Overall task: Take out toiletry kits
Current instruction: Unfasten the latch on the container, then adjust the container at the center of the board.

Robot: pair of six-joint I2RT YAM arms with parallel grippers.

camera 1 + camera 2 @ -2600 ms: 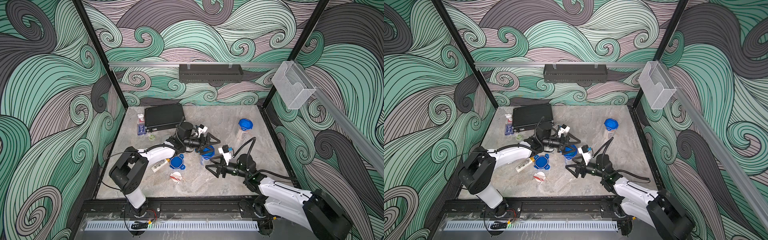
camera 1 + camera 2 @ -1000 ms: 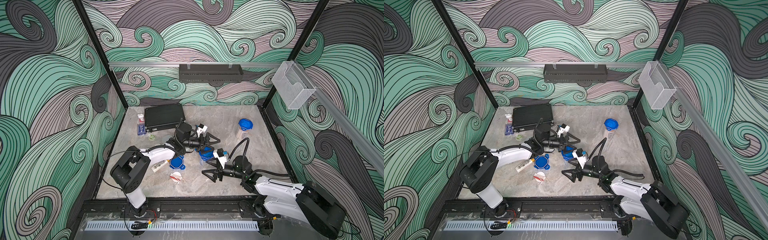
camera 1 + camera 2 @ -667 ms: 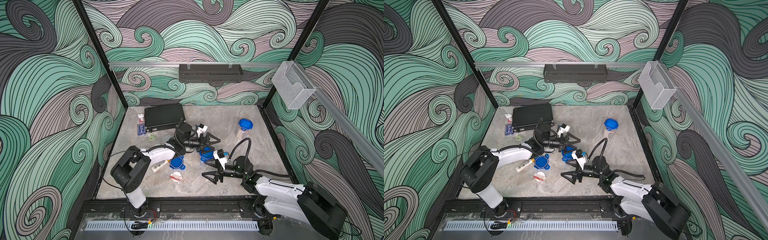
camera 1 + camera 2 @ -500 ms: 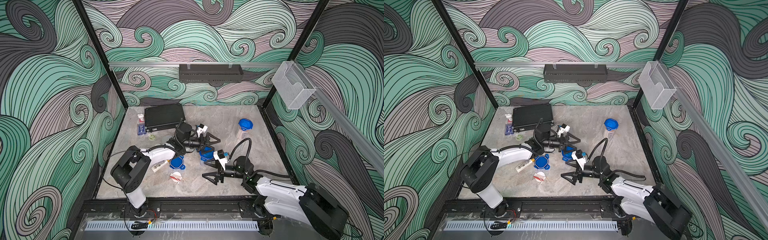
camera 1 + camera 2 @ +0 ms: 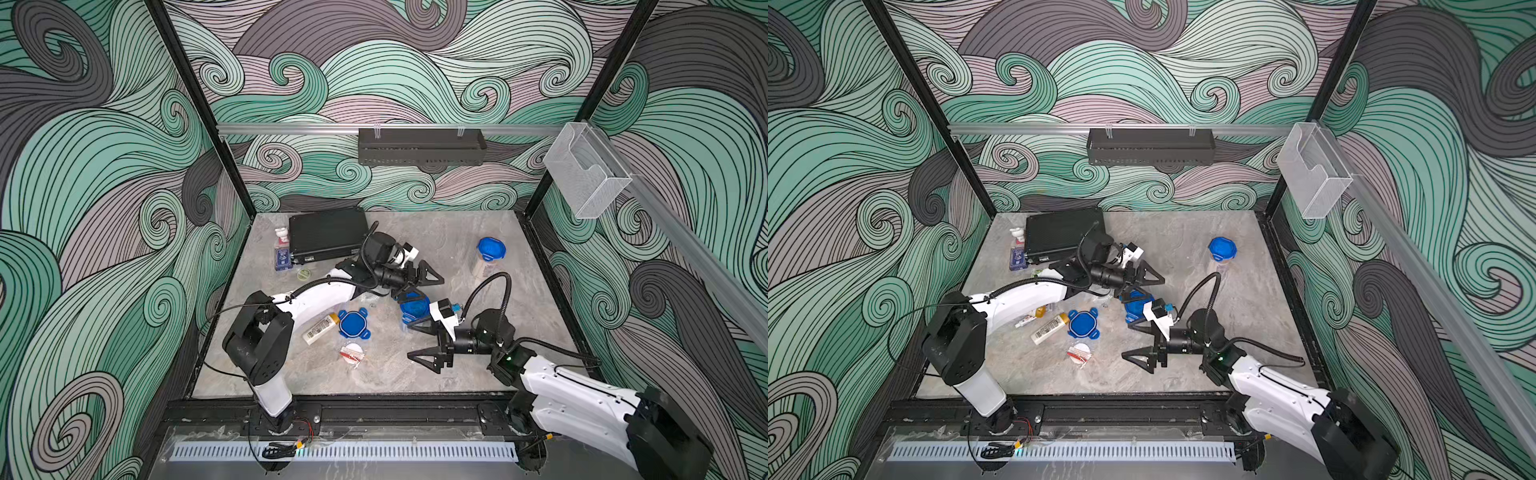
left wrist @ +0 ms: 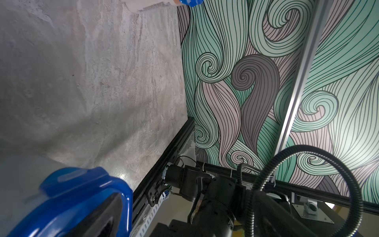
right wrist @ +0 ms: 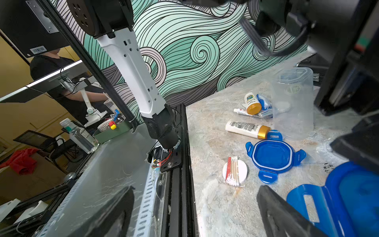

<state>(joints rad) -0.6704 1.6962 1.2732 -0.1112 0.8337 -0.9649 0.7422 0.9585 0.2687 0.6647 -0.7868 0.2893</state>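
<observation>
Toiletry kits lie spilled at the front left: a white bottle with an orange cap (image 5: 319, 328) (image 7: 246, 128), a round white packet of swabs (image 5: 352, 352) (image 7: 234, 171), and a second bottle (image 7: 251, 102) with a toothpaste tube (image 7: 242, 111) and a blue pouch (image 7: 264, 101). A loose blue lid (image 5: 352, 324) (image 7: 273, 155) lies among them beside an empty clear tub (image 7: 293, 102). My left gripper (image 5: 422, 282) (image 5: 1144, 282) is open over a blue-lidded tub (image 5: 413, 305) (image 6: 82, 201). My right gripper (image 5: 424, 343) (image 7: 194, 215) is open and empty, just right of the packet.
Another blue-lidded tub (image 5: 490, 251) stands at the back right. A black ribbed case (image 5: 328, 237) and a pump bottle (image 5: 282, 253) sit at the back left. The black front rail (image 7: 178, 195) runs along the front edge of the table.
My right gripper has shifted slightly toward the front edge and spread its jaws a little wider. The left arm has shifted slightly toward the back, and the items on the table have not moved.
</observation>
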